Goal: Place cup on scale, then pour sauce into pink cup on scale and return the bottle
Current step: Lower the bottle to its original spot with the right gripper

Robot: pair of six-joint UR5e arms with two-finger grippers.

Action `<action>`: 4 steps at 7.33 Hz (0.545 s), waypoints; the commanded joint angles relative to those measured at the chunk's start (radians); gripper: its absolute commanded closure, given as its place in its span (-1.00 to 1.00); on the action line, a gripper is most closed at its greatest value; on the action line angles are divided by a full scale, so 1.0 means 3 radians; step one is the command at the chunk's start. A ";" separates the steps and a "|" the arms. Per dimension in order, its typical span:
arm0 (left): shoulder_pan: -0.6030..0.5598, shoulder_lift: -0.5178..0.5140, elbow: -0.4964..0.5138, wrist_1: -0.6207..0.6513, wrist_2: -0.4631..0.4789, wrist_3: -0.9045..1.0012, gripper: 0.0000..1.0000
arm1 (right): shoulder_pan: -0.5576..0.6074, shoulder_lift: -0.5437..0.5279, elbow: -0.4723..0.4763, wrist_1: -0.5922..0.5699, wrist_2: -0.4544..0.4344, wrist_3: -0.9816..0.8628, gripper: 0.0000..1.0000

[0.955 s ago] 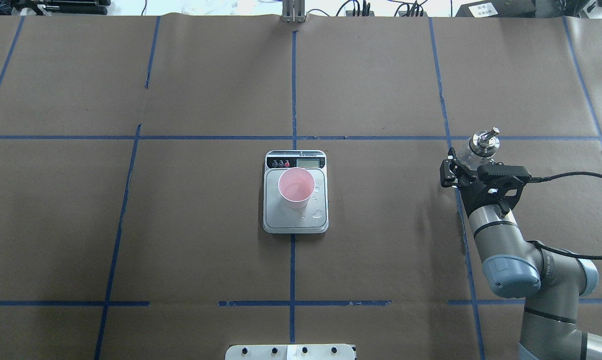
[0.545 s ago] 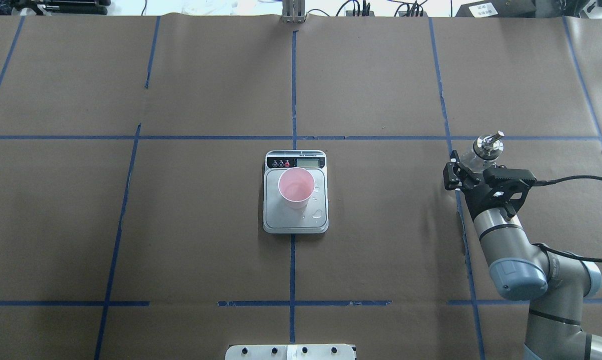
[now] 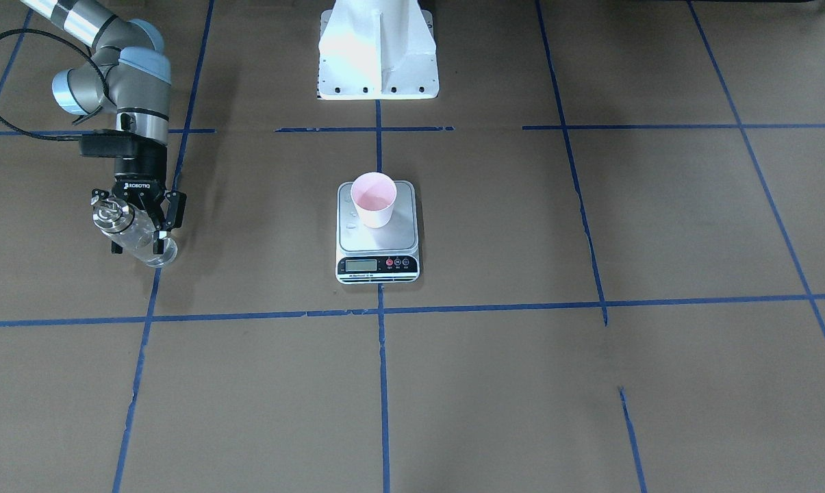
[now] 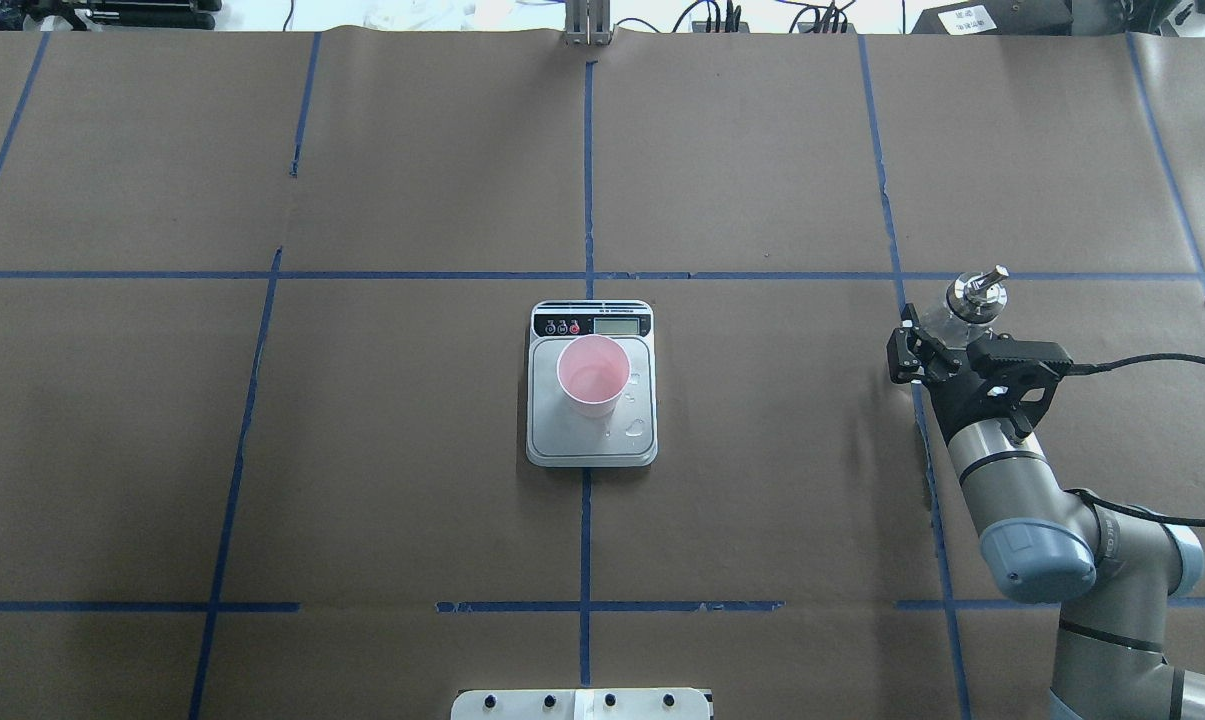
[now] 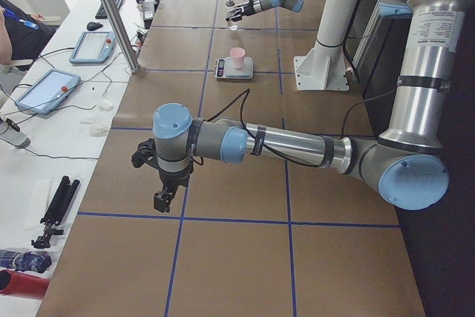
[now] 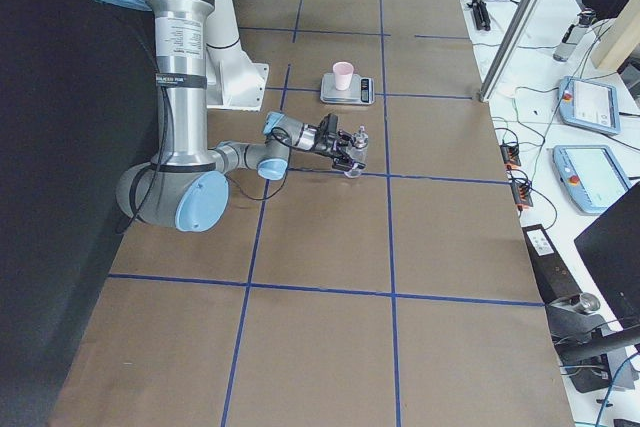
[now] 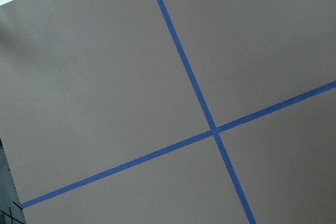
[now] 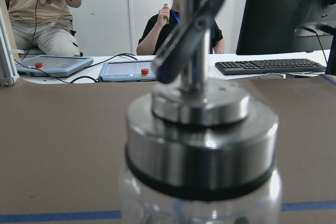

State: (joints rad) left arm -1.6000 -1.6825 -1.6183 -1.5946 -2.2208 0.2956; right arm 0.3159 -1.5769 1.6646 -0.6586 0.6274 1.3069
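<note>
Bottle [image 4: 960, 305] upright on the robot's right side of the bench [image 4: 412, 180], its glass body clamped between the fingers of the right tool [image 4: 934, 335] just below the silver pour-spout cap. Whether its base touches the brown paper cannot be told. Well apart, at the bench's middle, the pink cup [image 4: 593, 375] stands on the scale [image 4: 592, 445], with a few clear drops [image 4: 638, 428] on the steel platform beside it. The left tool [image 5: 165, 198] hangs over bare paper at the far end; whether it is open or closed cannot be told.

scale [image 3: 390, 239] display digits too small to read; bottle [image 8: 200, 140] base cut off at wrist view edge
</note>
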 commanded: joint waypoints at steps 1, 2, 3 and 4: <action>0.0000 -0.0001 0.0005 -0.0003 0.0004 0.0002 -1.00 | -0.0015 0.0000 -0.0001 0.0017 0.0000 0.0000 0.52; 0.0000 -0.0001 0.0000 -0.0003 0.0004 0.0002 -1.00 | -0.0035 0.0000 -0.0001 0.0017 -0.0005 0.0000 0.39; 0.0000 -0.0001 0.0005 -0.0003 0.0004 0.0002 -1.00 | -0.0035 0.0000 -0.0001 0.0022 -0.0005 0.0000 0.37; 0.0000 -0.0001 0.0005 -0.0003 0.0004 0.0002 -1.00 | -0.0035 0.0000 -0.0001 0.0022 -0.0005 -0.0005 0.31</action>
State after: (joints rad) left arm -1.6000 -1.6828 -1.6172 -1.5953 -2.2197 0.2961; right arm 0.3062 -1.5769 1.6644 -0.6525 0.6261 1.3067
